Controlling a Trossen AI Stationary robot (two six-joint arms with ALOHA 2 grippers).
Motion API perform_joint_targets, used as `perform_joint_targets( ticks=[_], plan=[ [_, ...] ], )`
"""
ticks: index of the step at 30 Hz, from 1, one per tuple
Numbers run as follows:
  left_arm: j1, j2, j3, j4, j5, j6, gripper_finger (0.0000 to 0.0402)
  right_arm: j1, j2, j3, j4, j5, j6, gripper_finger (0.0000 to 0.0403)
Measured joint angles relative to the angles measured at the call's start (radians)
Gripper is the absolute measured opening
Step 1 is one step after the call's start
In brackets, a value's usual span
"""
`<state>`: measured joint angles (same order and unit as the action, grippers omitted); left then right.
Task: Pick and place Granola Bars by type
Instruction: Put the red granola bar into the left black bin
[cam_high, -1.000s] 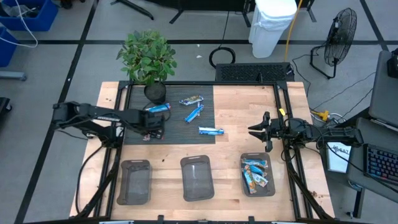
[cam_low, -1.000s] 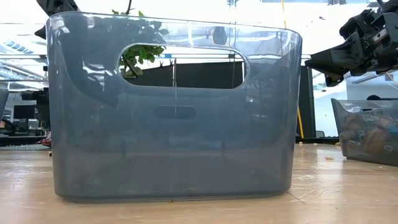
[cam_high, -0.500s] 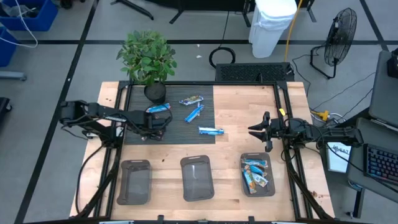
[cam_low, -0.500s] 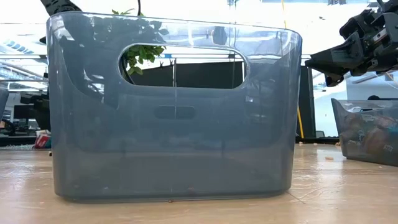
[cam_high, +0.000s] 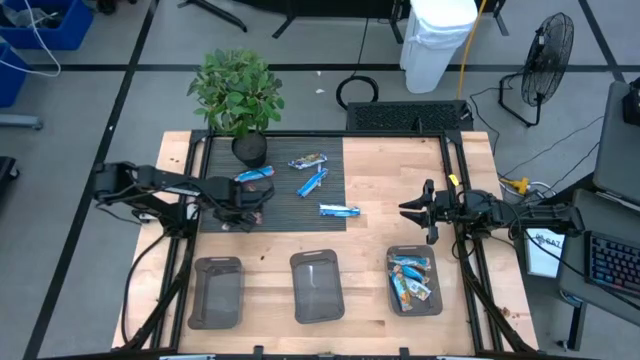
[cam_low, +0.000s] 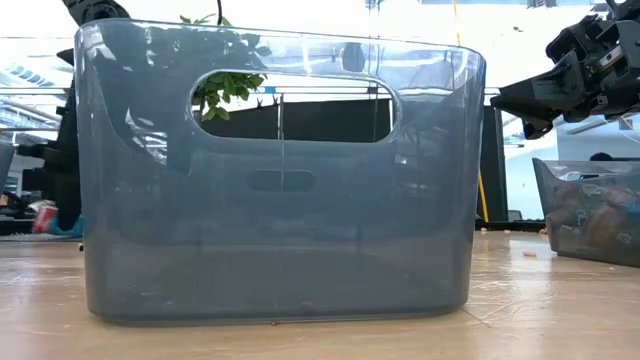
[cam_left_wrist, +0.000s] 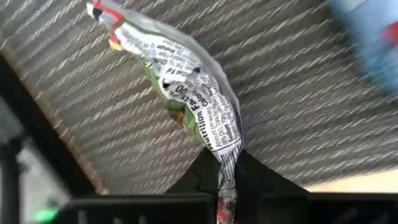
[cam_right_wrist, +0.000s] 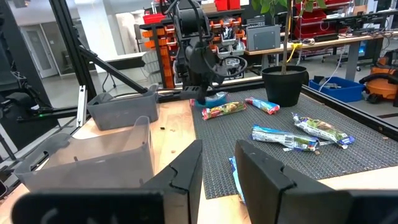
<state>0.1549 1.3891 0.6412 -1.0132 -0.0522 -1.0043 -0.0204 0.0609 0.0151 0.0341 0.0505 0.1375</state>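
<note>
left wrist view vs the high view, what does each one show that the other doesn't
Only the left wrist view shows the grip itself: the left gripper shut on the end of a granola bar with green, white and red on its wrapper, the bar lifted off the ribbed black mat.

Only the high view shows the layout: three bins along the near edge, the right bin already holding bars, the potted plant, and the right gripper waiting just beyond the right bin.

Both show the mat and a blue bar beside the left gripper.

Even, bright overhead light with soft shadows. The low view's background windows are blown out behind a hazy bin (cam_low: 280, 180). The left wrist view is blurred, the mat (cam_left_wrist: 298, 106) smeared.
</note>
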Motion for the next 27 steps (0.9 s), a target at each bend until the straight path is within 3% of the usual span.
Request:
perform_joint_targets(
  ticks=[6, 15, 24, 27],
  plan=[
    [-0.045, -0.087, 0.026, -0.095, -0.047, -0.044, 0.0025, 0.0, 0.0, 0.0, 0.0, 0.0, 0.0, 0.0086],
    [-0.219, -0.22, 0.217, -0.184, -0.057, -0.126, 0.002, 0.0, 0.0, 0.0, 0.002, 0.0, 0.0, 0.0086],
    [-0.523, -0.23, 0.359, -0.196, 0.18, -0.278, 0.0017, 0.0, 0.0, 0.0, 0.002, 0.0, 0.0, 0.0086],
    [-0.649, -0.23, 0.378, -0.141, 0.221, -0.438, 0.0012, 0.0, 0.0, 0.0, 0.002, 0.0, 0.0, 0.0086]
  ],
)
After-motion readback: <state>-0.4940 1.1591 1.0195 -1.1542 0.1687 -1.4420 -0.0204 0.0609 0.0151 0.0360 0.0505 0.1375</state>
